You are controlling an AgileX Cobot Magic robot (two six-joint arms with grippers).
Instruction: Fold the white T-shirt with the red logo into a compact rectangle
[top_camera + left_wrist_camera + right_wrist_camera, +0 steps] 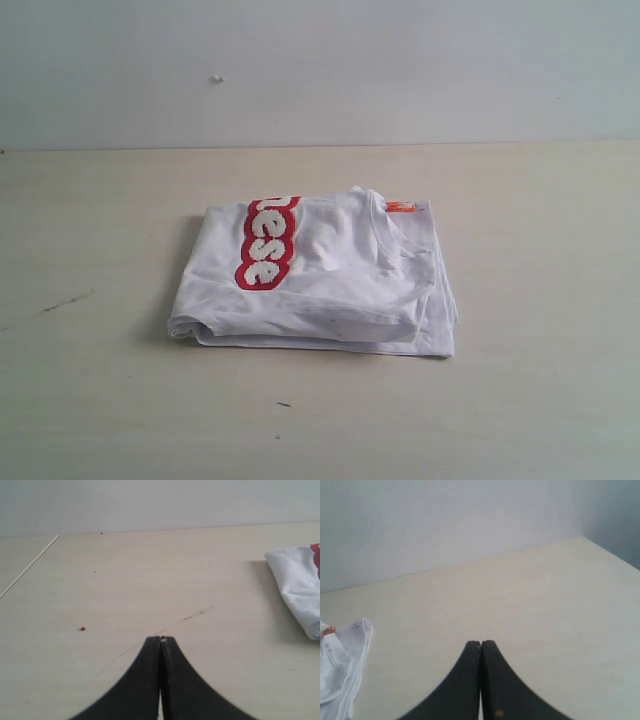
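**Q:** Where does the shirt sit relative to you?

**A:** The white T-shirt (320, 275) lies folded in the middle of the surface (540, 220), and I am touching it with neither arm. My left end effector (160, 640) hangs over bare surface well apart from the shirt, which shows only as a rounded white corner at the edge of my left wrist view. My right end effector (480, 642) is on the shirt's other side, also apart from it, facing the bundle's layered edge. Both are closed, tips pressed together, with nothing between them.

**Q:** Which way does it point?

**A:** The bundle is a rough rectangle, its long axis running from my left side to my right. The red logo (268, 240) crosses that axis, running from the shirt's far edge towards its near edge on the half closer to my left arm. Only the letters "ese" and most of an "n" before them show. The collar and the orange tag (401, 207) lie at the far corner on my right arm's side.

**Q:** Anything around it?

**A:** A dark scratch (68, 300) marks the surface on the shirt's left, and a small brown speck (82, 628) lies farther out from the shirt. A plain pale wall (320, 60) stands behind the shirt.
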